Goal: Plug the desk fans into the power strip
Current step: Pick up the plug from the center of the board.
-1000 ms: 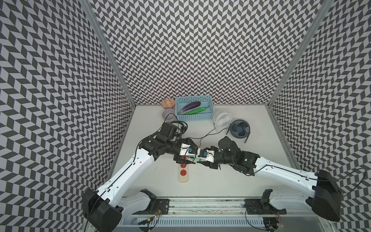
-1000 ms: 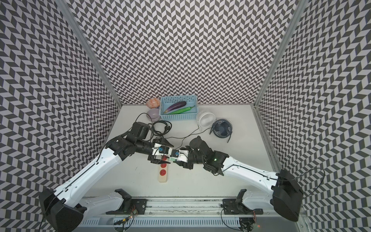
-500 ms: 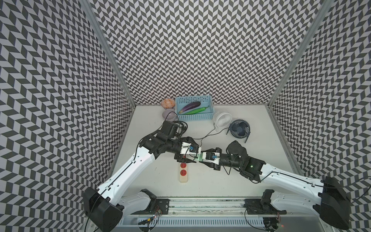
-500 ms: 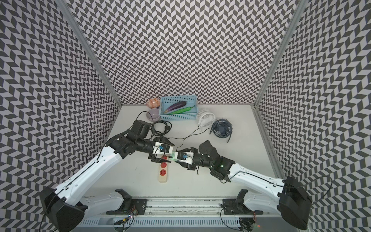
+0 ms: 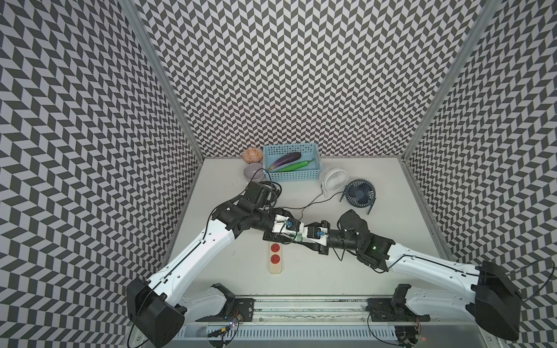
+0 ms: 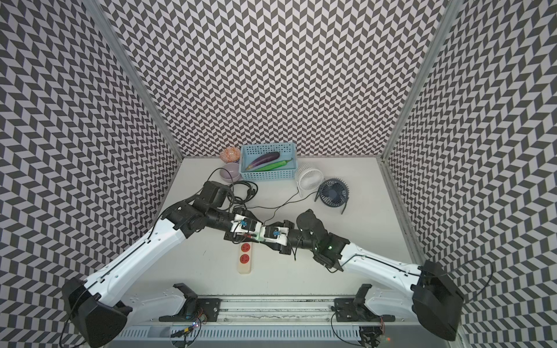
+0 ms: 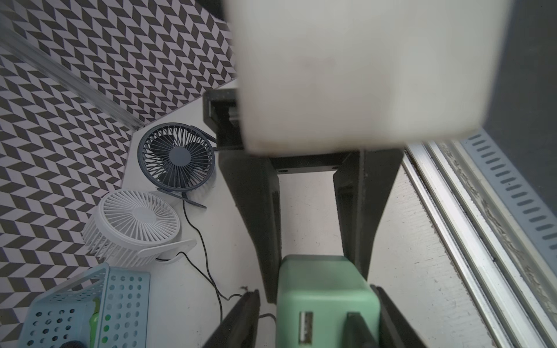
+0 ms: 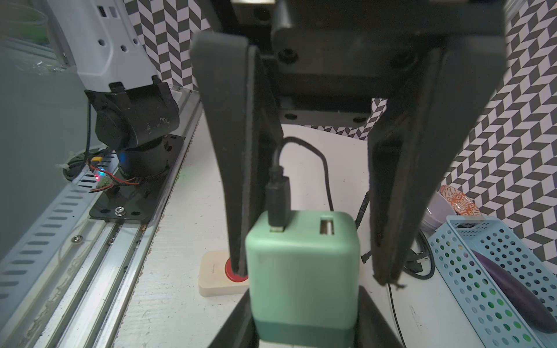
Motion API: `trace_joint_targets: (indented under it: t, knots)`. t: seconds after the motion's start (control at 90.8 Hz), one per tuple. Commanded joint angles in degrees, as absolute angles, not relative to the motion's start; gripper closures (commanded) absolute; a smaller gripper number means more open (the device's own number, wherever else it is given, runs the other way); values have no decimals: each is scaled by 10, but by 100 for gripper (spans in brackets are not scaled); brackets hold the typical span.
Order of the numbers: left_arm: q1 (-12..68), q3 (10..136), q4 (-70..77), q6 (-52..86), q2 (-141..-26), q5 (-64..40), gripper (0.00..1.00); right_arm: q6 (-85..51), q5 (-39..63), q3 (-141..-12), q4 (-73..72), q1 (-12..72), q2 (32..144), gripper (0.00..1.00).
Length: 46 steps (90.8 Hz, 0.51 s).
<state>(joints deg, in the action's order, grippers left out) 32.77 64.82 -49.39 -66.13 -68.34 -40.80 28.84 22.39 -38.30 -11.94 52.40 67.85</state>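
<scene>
A mint-green USB adapter [image 5: 298, 238] hangs between my two grippers above the far end of the cream power strip [image 5: 275, 265], which shows two red sockets. My right gripper [image 8: 301, 296] is shut on the adapter's body [image 8: 301, 265]. My left gripper [image 7: 315, 292] straddles its port end, slightly open. One of its fingers [image 8: 238, 241] touches the adapter and the other stands a small gap off. A black USB plug [image 8: 278, 199] sits in one port. Its thin cord [image 5: 313, 199] runs towards the dark blue desk fan [image 5: 358, 192] and the white fan [image 5: 333, 178]; which one it feeds I cannot tell.
A light blue basket [image 5: 291, 176] holding an eggplant and a green pepper stands at the back. Two small bowls [image 5: 252, 172] sit to its left, and coiled black cable [image 5: 271, 192] lies behind my left wrist. The aluminium rail [image 5: 301, 310] runs along the front edge.
My left gripper's jaws have narrowed around the adapter's port end. The right arm has risen a little and brought the adapter up against the left gripper over the strip.
</scene>
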Motion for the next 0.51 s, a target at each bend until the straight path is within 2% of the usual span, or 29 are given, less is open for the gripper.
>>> trace_joint_targets:
  t: [0.0, 0.121, 0.242, 0.419, 0.496]
  knots:
    - [332, 663, -498, -662, -690, -414, 54, 275, 241, -398, -162, 523, 684, 100]
    - [332, 661, -497, -662, -688, -412, 75, 274, 240, -400, -160, 521, 682, 100]
    - [332, 663, -494, -654, -687, -410, 81, 263, 240, -396, -160, 516, 675, 100]
    - [329, 658, -488, -649, -681, -410, 84, 235, 239, -380, -162, 508, 655, 56]
    - [319, 662, -483, -633, -681, -413, 84, 219, 235, -376, -154, 504, 644, 43]
